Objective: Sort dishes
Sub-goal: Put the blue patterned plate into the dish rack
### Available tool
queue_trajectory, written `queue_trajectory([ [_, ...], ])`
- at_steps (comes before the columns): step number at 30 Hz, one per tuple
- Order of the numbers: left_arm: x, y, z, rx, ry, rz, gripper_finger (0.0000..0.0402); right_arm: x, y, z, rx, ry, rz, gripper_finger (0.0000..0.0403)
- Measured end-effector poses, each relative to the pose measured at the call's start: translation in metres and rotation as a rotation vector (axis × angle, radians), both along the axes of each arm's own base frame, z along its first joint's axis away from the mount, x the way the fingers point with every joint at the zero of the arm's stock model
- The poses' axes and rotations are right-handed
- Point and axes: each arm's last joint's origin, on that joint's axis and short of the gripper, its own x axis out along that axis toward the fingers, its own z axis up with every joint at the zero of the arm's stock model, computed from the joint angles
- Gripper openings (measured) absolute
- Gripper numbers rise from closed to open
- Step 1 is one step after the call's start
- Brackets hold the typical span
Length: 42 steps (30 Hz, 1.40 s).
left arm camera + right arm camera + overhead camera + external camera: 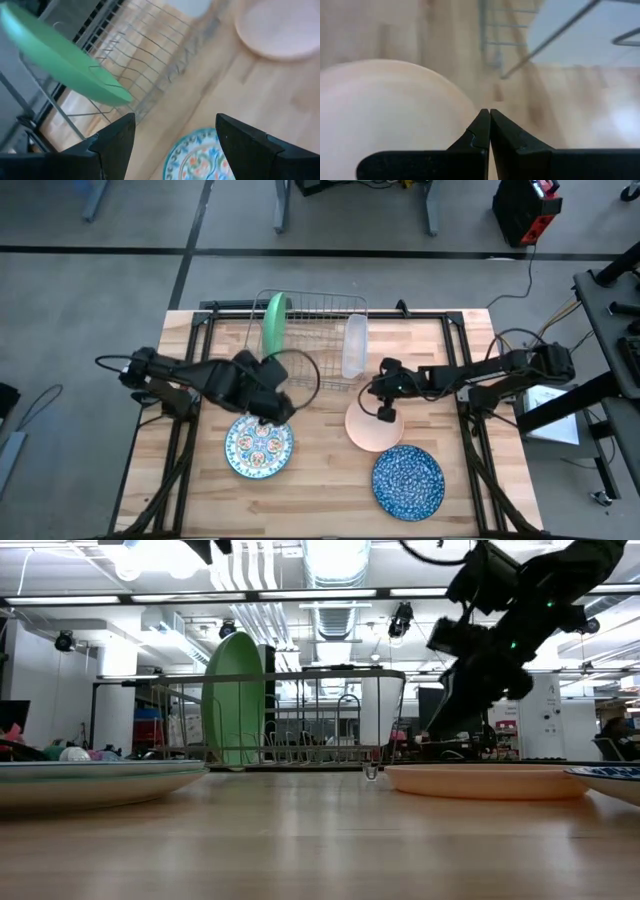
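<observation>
A green plate stands on its edge in the silver wire rack at the table's far side. The floral plate lies flat near the front left. My left gripper hangs open above that plate's far rim, between it and the rack, with nothing between its fingers. The peach-pink bowl sits right of the middle, and the blue speckled plate lies nearer the front. My right gripper is shut, over the bowl's far rim. My right gripper's shut fingertips point down and stand over the peach bowl's far rim. I cannot tell whether they touch it. The bowl lies flat on the table.
A clear plastic tray leans at the rack's right end. The rack's wires rise close to my left gripper. Bare wood lies along the table's front edge between the floral and blue plates.
</observation>
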Motion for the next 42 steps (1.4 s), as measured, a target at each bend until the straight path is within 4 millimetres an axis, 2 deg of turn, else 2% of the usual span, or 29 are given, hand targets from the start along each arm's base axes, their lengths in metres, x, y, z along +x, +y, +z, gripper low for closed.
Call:
queue_trajectory([
  [6, -0.011, -0.035, -0.023, 0.053, 0.120, -0.186, 0.0262, -0.011, 0.007, 0.019, 0.139, -0.098, 0.002, 0.0000],
  [10, -0.024, -0.060, -0.042, 0.072, 0.158, -0.250, 0.0239, -0.019, 0.012, 0.032, 0.181, -0.150, -0.016, 0.0000],
  [14, -0.031, -0.082, -0.065, 0.091, 0.131, -0.296, 0.0195, -0.027, 0.014, 0.038, 0.220, -0.137, -0.042, 0.0000],
  [18, -0.035, -0.093, -0.087, 0.098, 0.144, -0.350, 0.0123, -0.035, 0.020, 0.037, 0.267, -0.079, -0.072, 0.0000],
  [22, -0.039, -0.093, -0.104, 0.130, 0.238, -0.438, 0.0030, -0.045, 0.033, 0.031, 0.314, 0.030, -0.077, 0.0000],
  [24, -0.040, -0.090, -0.106, 0.143, 0.252, -0.472, 0.0009, -0.050, 0.041, 0.029, 0.342, 0.088, -0.079, 0.0000],
  [30, -0.055, -0.079, -0.111, 0.196, 0.190, -0.521, 0.0005, -0.058, 0.063, 0.035, 0.402, 0.135, -0.072, 0.0000],
  [34, -0.069, -0.070, -0.116, 0.204, 0.100, -0.516, 0.0003, -0.059, 0.066, 0.035, 0.397, 0.132, -0.152, 0.0000],
  [39, -0.082, -0.059, -0.127, 0.177, 0.014, -0.538, 0.0001, -0.075, 0.063, 0.026, 0.467, 0.306, -0.338, 0.0020],
  [42, -0.086, -0.056, -0.132, 0.166, -0.033, -0.560, 0.0001, -0.084, 0.066, 0.023, 0.512, 0.439, -0.309, 0.0045],
])
